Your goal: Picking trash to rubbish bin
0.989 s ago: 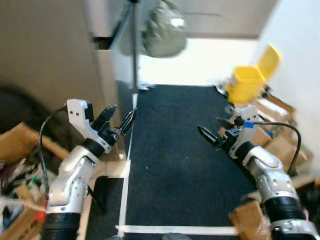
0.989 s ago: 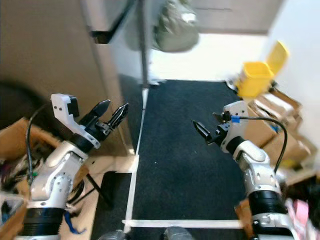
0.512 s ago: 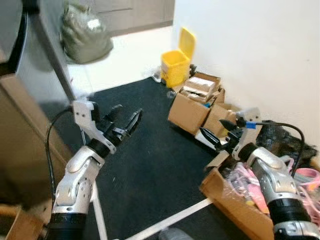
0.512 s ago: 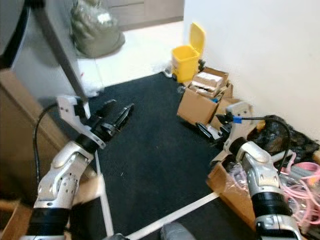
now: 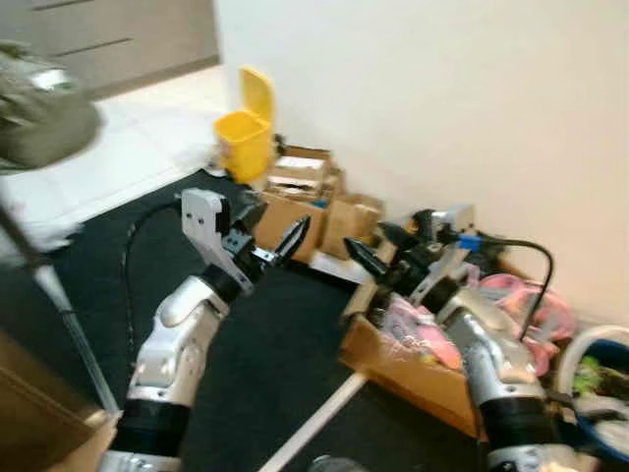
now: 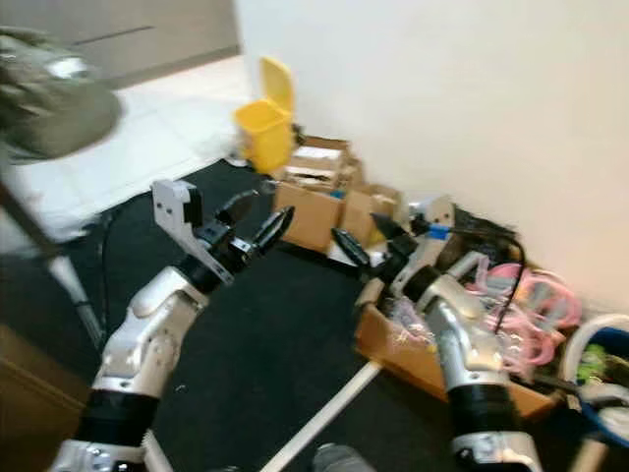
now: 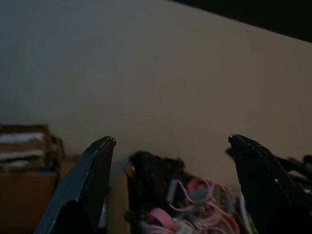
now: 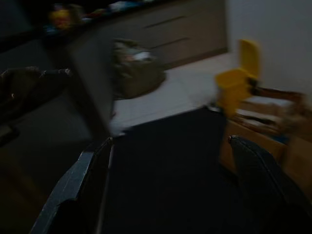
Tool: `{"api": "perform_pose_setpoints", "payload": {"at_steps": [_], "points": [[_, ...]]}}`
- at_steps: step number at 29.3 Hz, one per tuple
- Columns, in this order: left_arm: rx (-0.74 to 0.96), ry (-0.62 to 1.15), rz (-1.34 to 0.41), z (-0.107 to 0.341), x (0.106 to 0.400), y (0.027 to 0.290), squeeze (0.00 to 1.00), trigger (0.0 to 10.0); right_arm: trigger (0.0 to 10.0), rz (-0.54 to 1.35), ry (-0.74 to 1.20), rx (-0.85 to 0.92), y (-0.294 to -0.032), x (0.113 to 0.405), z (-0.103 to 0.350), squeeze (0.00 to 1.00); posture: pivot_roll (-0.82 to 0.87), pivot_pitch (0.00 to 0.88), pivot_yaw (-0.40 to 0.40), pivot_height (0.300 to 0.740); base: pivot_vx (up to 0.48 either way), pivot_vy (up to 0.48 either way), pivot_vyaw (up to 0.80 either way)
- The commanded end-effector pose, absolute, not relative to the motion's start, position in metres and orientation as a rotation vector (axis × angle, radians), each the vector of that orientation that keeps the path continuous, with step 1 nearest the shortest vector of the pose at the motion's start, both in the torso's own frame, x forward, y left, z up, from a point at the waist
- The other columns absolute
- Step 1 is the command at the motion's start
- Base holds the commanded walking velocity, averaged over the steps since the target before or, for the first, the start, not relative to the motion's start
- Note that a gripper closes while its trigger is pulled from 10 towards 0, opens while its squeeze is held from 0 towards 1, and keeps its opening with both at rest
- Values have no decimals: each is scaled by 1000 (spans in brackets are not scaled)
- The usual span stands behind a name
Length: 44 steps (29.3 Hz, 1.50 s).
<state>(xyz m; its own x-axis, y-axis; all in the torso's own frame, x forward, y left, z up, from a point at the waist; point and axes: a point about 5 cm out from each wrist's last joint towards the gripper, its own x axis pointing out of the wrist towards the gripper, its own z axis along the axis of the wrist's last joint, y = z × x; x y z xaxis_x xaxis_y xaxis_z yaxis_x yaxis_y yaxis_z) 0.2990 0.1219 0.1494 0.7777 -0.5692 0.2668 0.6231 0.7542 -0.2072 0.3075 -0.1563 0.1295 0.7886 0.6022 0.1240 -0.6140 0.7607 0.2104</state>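
Note:
A yellow rubbish bin [image 5: 244,138] with its lid up stands by the white wall at the far edge of the black carpet; it also shows as the yellow bin [image 8: 239,80] in the right wrist view. My left gripper [image 5: 280,222] is held out in the air, open and empty, in front of a row of cardboard boxes [image 5: 300,197]. My right gripper [image 5: 365,238] is open and empty too, above an open box of pink cables [image 5: 432,339]. The left wrist view looks between its fingers [image 7: 83,195] at a black bag [image 7: 151,170] and pink cables against the wall.
A grey-green sack [image 5: 39,128] lies on the pale tiles at the far left. White tape [image 5: 314,423] crosses the carpet near my feet. A blue and white bucket [image 5: 600,374] holding litter stands at the right edge. Boxes and clutter line the wall.
The whole picture has swung to the right, so the wall, boxes and cable clutter are now ahead. Both arms have moved, bringing the grippers closer together with fingers open.

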Motion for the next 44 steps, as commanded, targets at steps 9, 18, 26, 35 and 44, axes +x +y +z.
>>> {"api": "perform_pose_setpoints", "payload": {"at_steps": [9,18,26,35,44], "points": [[-319,-174,-649,141,306,125,0,10000,10000,642,-48,263,-162,308,129,0,-54,0,-34,740,0,0,-800],[-321,-176,-662,140,308,125,0,10000,10000,646,-49,260,-162,309,130,0,-62,0,-35,740,0,0,-800],[-316,-178,-668,140,308,125,0,10000,10000,648,-45,261,-161,309,130,0,-60,0,-31,740,0,0,-800],[-315,-183,-681,140,309,124,0,10000,10000,651,-41,261,-161,308,129,0,-65,0,-30,740,0,0,-800],[-315,-184,-684,141,310,123,0,10000,10000,652,-38,259,-161,309,129,0,-66,0,-32,740,0,0,-267]]}}
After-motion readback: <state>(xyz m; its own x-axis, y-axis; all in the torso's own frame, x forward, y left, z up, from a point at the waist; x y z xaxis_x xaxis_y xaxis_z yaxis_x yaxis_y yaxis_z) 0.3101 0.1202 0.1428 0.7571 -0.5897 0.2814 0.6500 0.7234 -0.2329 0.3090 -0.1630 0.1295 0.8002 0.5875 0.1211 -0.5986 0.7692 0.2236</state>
